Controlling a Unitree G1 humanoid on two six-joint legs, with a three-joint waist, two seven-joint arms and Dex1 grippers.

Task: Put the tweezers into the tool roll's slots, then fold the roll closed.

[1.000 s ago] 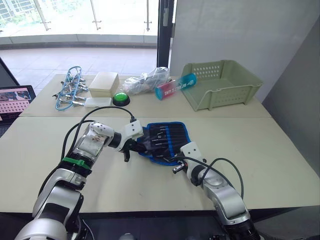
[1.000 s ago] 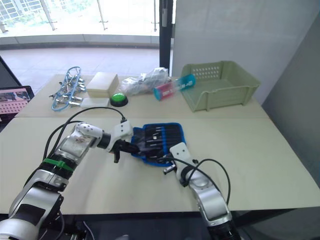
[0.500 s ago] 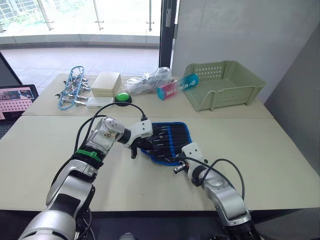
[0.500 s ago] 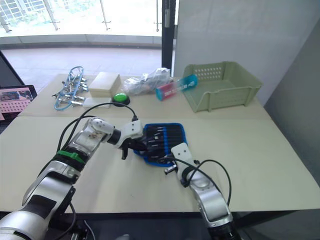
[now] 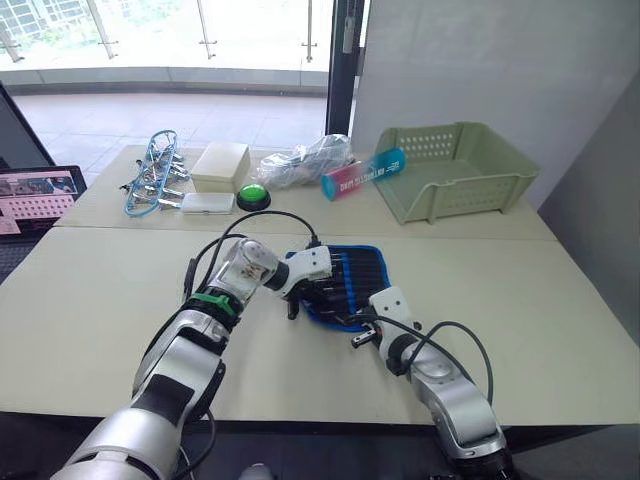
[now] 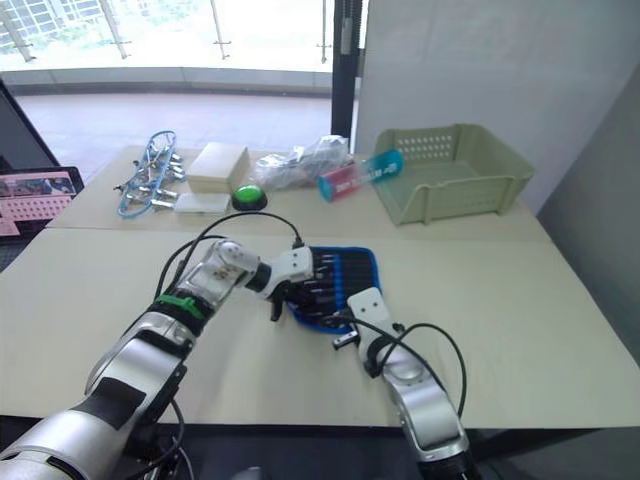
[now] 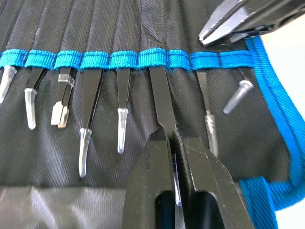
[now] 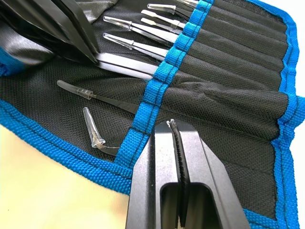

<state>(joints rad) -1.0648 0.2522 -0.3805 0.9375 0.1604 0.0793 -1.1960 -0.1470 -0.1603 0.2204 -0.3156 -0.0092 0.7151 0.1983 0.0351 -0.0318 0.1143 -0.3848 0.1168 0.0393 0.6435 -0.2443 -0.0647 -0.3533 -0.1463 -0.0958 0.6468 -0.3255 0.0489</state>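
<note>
Both hands (image 7: 172, 138) (image 8: 177, 136) closed, close together.

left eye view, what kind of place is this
Probably an office or lab test space: plain tables pushed together, a laptop at one edge, tall windows onto a balcony.

White lettering runs along the pink-and-teal tube (image 5: 363, 174) lying by the green basket (image 5: 455, 170) at the far side of the table, but it is too small to read with certainty. The screen (image 5: 42, 193) at the left edge shows a pinkish grid with no legible characters.
</note>
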